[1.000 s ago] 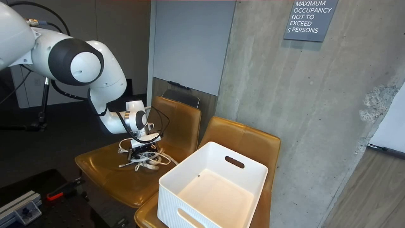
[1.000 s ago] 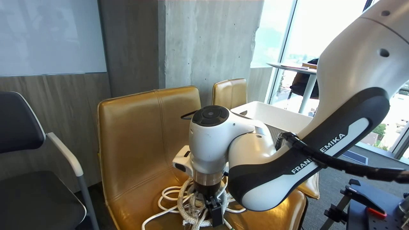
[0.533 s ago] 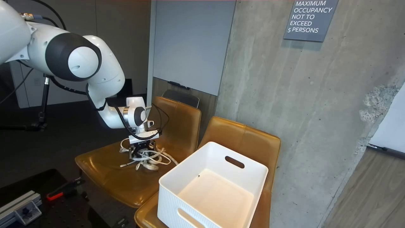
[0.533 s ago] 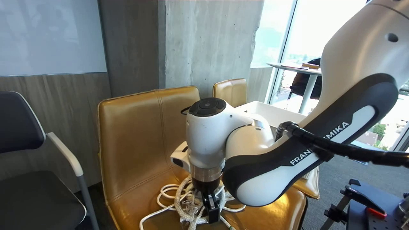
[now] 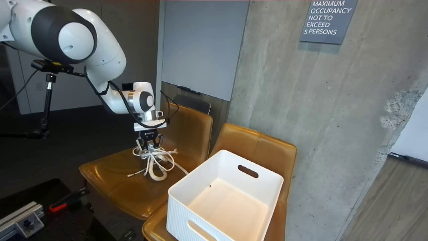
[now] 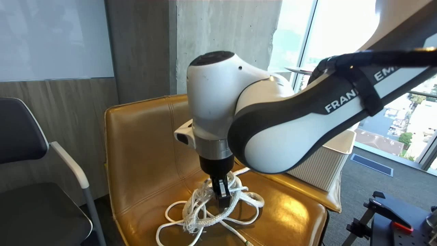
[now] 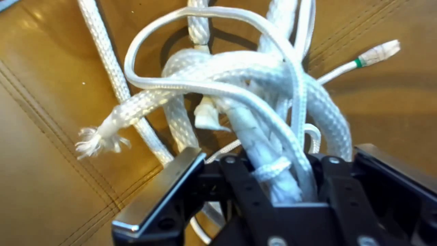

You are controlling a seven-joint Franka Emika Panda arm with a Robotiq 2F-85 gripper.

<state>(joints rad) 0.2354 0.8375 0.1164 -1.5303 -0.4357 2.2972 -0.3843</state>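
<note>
A tangle of white braided rope and cord (image 7: 235, 65) lies on and rises from the seat of a tan leather chair (image 5: 113, 187). My gripper (image 5: 149, 146), pointing down over that seat, is shut on part of the rope. In the wrist view several strands run between the black fingers (image 7: 239, 174), and the fingertips themselves are hidden by the rope. One frayed end sticks out at the left there, and a taped cord end with a green band (image 7: 375, 54) rests on the leather at the right. Looser loops of rope (image 6: 170, 225) still touch the seat in both exterior views.
A white ribbed bin (image 5: 180, 214) with handle slots stands on a neighbouring tan chair (image 5: 257, 139). A dark table with a red-handled tool (image 5: 58, 207) is at lower left. A grey office chair (image 6: 68, 167) stands beside the tan one, with a concrete wall (image 5: 317, 117) behind.
The gripper has closed on the rope and risen from the seat. Part of the tangle has come up with it, and the arm has lifted in both exterior views.
</note>
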